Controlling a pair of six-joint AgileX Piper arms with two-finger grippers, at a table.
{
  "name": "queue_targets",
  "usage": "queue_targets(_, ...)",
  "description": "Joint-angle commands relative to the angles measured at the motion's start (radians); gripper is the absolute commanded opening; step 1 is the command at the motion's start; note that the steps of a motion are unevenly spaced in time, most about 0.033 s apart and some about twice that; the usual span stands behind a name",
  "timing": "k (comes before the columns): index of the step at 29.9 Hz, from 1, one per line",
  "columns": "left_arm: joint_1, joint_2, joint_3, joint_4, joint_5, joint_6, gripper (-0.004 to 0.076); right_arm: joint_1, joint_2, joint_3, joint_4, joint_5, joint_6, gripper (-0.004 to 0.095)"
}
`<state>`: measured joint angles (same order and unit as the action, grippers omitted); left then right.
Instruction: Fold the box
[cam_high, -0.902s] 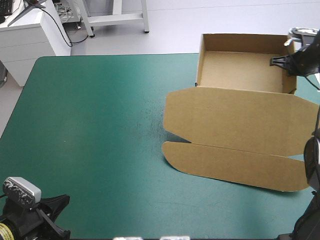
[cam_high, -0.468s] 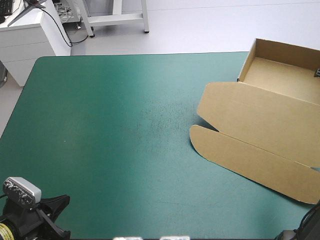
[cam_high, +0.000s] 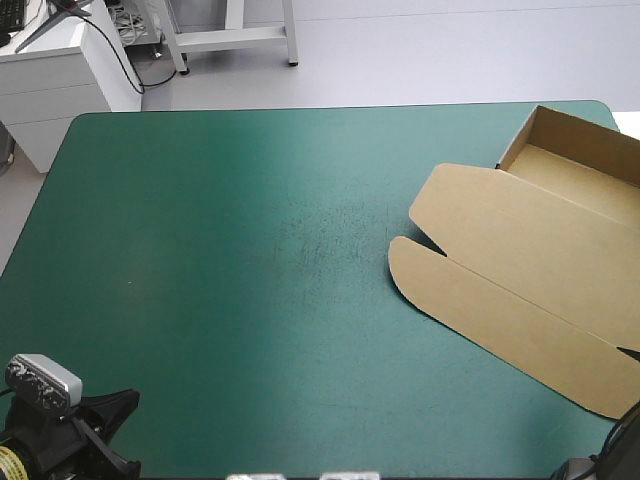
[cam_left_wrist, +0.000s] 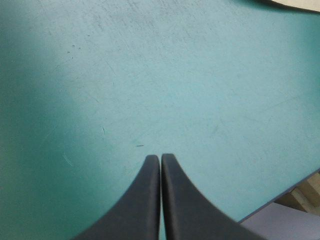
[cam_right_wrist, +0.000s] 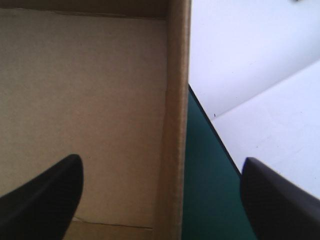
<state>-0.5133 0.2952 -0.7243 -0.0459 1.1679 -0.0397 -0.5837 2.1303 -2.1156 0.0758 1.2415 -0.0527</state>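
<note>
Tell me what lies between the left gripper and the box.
Nothing: only bare teal-green cover separates the left gripper from the box, as the high view shows; the left wrist view agrees.

L gripper (cam_left_wrist: 160, 156) closed, R gripper (cam_right_wrist: 161, 159) spread

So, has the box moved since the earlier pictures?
Yes. The box has slid toward the right edge of the table and turned clockwise.

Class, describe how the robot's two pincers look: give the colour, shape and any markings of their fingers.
The left pincer has two broad black fingers, curved like fins and tapering to rounded tips. The right pincer has the same black fin-shaped fingers. No markings show on either.
</note>
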Motion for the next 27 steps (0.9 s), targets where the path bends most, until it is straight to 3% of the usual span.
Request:
queue_targets(1, -0.003, 0.017, -0.023, -0.003, -0.066, -0.001, -0.0008, -0.01, -0.086, -0.038, 0.004, 0.009, -0.005, 0.0932)
queue_targets(6, -0.003, 0.017, -0.023, -0.005, -0.057, -0.001, -0.0008, -0.01, -0.174, -0.038, 0.025, 0.011, -0.014, 0.0926)
queue_targets(9, -0.003, 0.017, -0.023, -0.005, -0.059, -0.001, -0.0008, -0.01, -0.248, -0.038, 0.107, 0.011, -0.055, 0.0815)
queue_targets(12, -0.003, 0.017, -0.023, -0.005, -0.062, -0.001, -0.0008, -0.001, -0.332, -0.038, 0.197, 0.011, -0.063, 0.0461)
queue_targets(15, -0.003, 0.017, -0.023, -0.005, -0.062, -0.001, -0.0008, 0.03, -0.418, -0.019, 0.22, 0.011, -0.112, -0.0023)
queue_targets(23, -0.003, 0.017, -0.023, -0.004, -0.062, -0.001, -0.0008, 0.208, -0.675, 0.25, 0.22, 0.005, -0.156, 0.0)
queue_targets(27, -0.003, 0.017, -0.023, -0.004, -0.069, -0.001, -0.0008, 0.325, -0.784, 0.431, 0.242, -0.066, -0.205, 0.0)
